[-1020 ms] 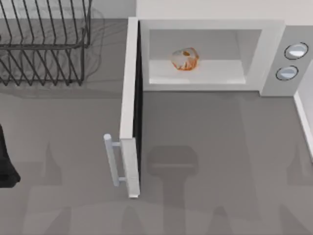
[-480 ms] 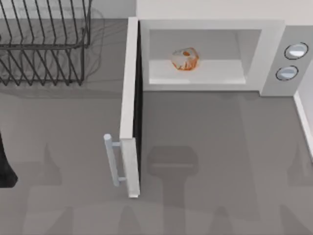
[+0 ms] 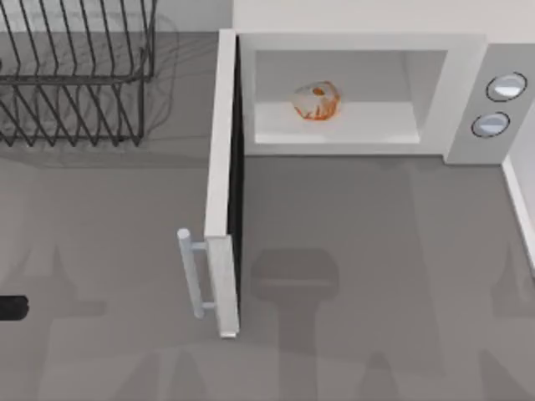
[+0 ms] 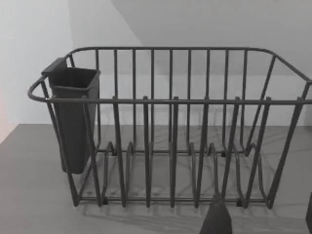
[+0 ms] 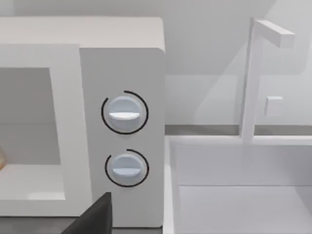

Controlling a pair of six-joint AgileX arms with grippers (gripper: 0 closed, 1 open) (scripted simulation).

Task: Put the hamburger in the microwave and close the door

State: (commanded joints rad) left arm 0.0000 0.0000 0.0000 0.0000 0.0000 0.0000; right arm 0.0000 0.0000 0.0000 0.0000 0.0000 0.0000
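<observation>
Left arm (image 3: 12,307) drawn back toward table's left edge, lower in top view.

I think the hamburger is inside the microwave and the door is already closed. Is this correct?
Not quite. The hamburger does sit inside the microwave, but the door is not closed: in the top view it stands wide open, swung out toward the front of the table, with its bar handle on the outer face. The closing step is not yet done.

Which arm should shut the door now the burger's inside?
Probably the left. The door stands open, its handle facing the table's left, where the left arm sits.
</observation>
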